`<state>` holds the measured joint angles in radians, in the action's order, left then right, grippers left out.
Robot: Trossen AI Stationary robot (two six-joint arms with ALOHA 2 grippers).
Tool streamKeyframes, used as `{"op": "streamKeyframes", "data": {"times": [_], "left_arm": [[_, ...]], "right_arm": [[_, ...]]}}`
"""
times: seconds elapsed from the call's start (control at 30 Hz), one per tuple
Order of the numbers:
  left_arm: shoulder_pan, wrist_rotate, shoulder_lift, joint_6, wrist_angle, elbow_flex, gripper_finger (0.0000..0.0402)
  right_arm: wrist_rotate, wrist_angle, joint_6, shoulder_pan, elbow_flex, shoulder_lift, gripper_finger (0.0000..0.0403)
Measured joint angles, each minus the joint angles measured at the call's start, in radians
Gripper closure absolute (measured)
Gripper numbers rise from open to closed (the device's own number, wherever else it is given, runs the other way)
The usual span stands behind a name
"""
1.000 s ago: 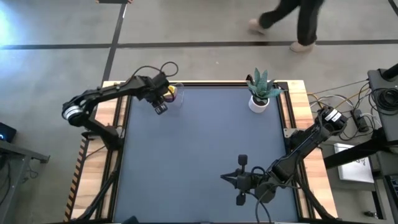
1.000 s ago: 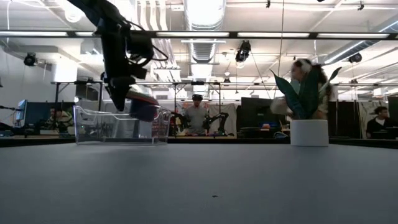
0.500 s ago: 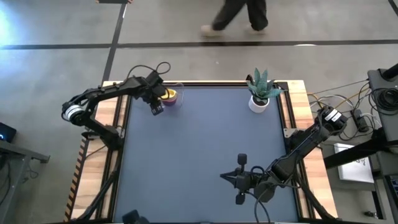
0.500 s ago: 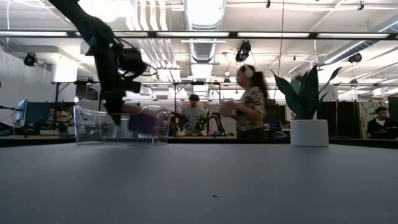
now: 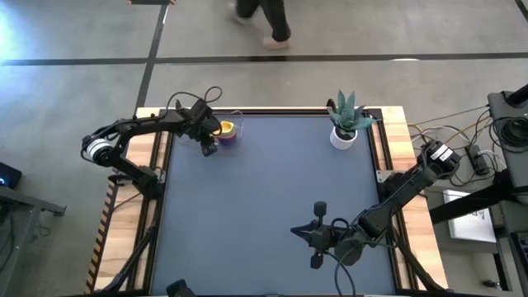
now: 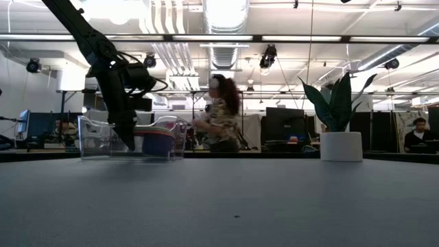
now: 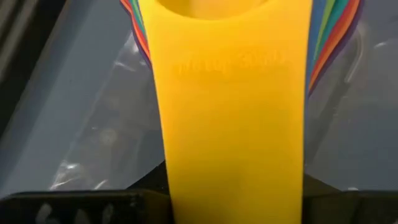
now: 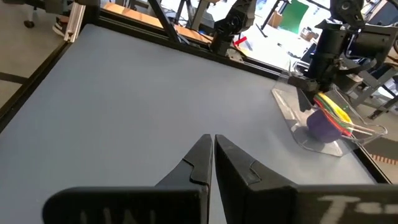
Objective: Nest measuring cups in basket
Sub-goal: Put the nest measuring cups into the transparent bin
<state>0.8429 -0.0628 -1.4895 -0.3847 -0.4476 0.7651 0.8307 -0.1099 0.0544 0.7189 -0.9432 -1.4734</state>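
1. One nested stack of measuring cups (image 5: 226,129) sits inside the basket (image 6: 96,140), yellow on top and purple outermost, with the edges of other colours showing between them in the left wrist view.
2. The basket is a clear bin at the far left corner of the table (image 5: 264,206); in the low view its walls rise around the stack, and the stack's rim reaches about the height of the basket's rim.
3. The left gripper (image 5: 208,142) reaches down into the basket, just beside the stack on the side nearer the table's left edge, and its fingers are clamped on the flat handles of the stack; the yellow handle (image 7: 230,124) fills most of its wrist view.
4. In the low view the left arm crosses in front of the basket's middle and hides part of the cups.
5. A white pot with a spiky green plant (image 5: 345,124) stands along the same far edge as the basket, well apart from it, towards the right corner.
6. The right gripper (image 8: 213,155) rests far from the basket, near the table's front edge, its fingers pressed together and holding nothing.
7. A person (image 6: 221,113) walks in the room beyond the basket.
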Motion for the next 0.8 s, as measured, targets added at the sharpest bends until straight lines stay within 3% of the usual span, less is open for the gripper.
{"op": "streamKeyframes", "data": {"times": [0.13, 0.3, 0.43, 0.8], "left_arm": [[0.0, -0.01, 0.0, 0.032, -0.005, 0.002, 0.0287], [-0.001, -0.009, 0.002, 0.058, -0.008, 0.008, 0.0184], [-0.001, -0.009, 0.002, 0.078, -0.037, 0.008, 0.0133], [-0.002, -0.001, 0.083, 0.076, -0.164, 0.009, 0.0121]], "right_arm": [[0.0, 0.0, -0.002, -0.004, 0.0, 0.0, 0.0394], [0.0, 0.0, -0.002, -0.004, 0.0, 0.0, 0.0394], [0.0, 0.0, -0.003, -0.004, 0.0, 0.0, 0.0394], [0.0, 0.0, -0.007, -0.005, 0.001, 0.0, 0.0394]]}}
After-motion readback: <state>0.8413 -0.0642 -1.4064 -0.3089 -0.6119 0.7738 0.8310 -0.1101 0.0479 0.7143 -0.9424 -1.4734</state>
